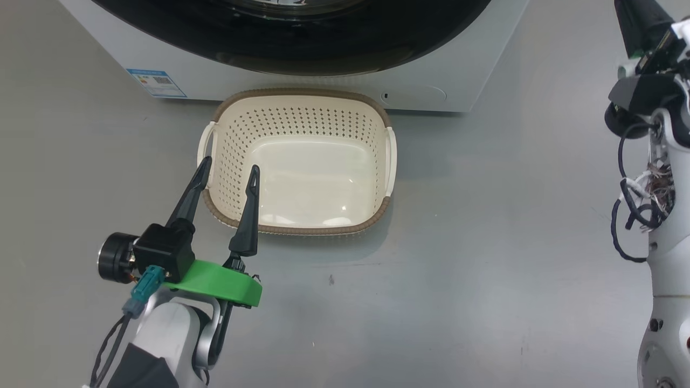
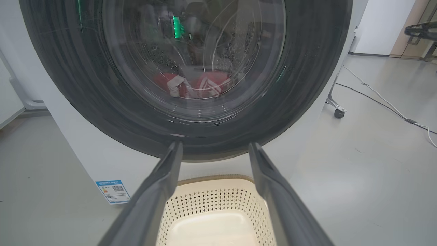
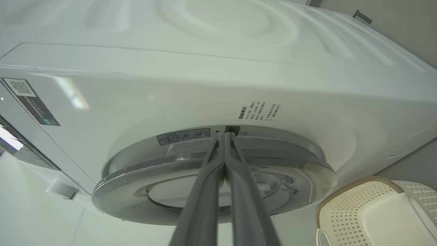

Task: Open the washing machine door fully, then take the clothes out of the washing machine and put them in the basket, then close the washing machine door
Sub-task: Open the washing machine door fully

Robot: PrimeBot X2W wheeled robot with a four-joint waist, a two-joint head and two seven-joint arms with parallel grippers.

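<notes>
The washing machine [image 1: 458, 81] stands at the top of the head view, and its round black door [image 1: 302, 48] lies against its front. Through the door glass [image 2: 191, 61] the red and white clothes [image 2: 205, 85] rest in the drum. The cream basket [image 1: 302, 92] sits on the floor right under the door, with nothing in it. My left gripper [image 1: 230, 167] hangs open over the basket's front left corner, holding nothing. In the right wrist view my right gripper [image 3: 225, 136] is shut, its tips at the door's silver edge [image 3: 273, 150] beside a small dark latch.
A blue sticker [image 1: 156, 82] marks the machine's lower left front. My right arm [image 1: 663, 161] rises along the right edge of the head view. In the left wrist view, cables [image 2: 382, 102] and a caster [image 2: 338, 112] lie on the grey floor to the machine's right.
</notes>
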